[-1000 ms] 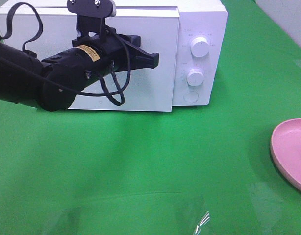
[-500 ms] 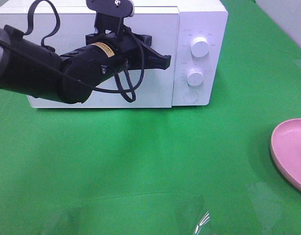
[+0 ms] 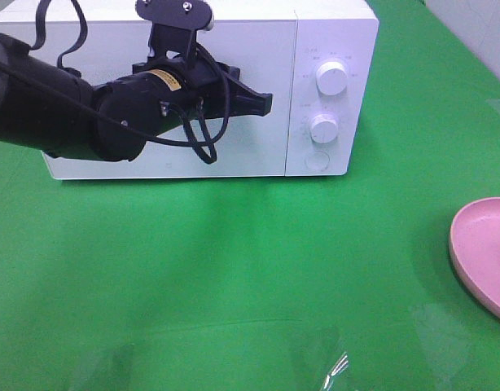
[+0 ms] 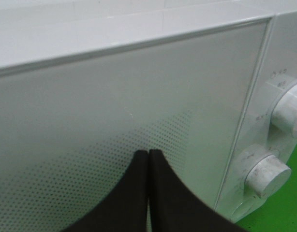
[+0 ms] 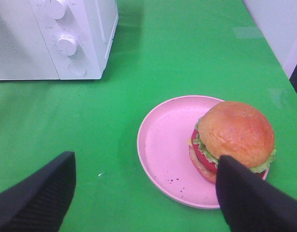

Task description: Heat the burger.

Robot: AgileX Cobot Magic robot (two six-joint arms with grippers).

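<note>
The burger, with a glossy brown bun, lettuce and tomato, sits on the right side of a round pink plate. My right gripper hangs open above the plate, its fingers apart from the burger. In the high view only the plate's edge shows at the right border, and the burger is out of frame. The white microwave stands at the back with its door closed. My left gripper is shut and empty, and its fingertips point at the door's front, close to it.
Two round knobs and a round button sit on the microwave's right panel. A green cloth covers the table. A clear plastic sheet glints near the front edge.
The microwave door, ajar a second ago, has swung shut flush with the body. My left arm pushed in toward it, then drew back slightly to the left.
</note>
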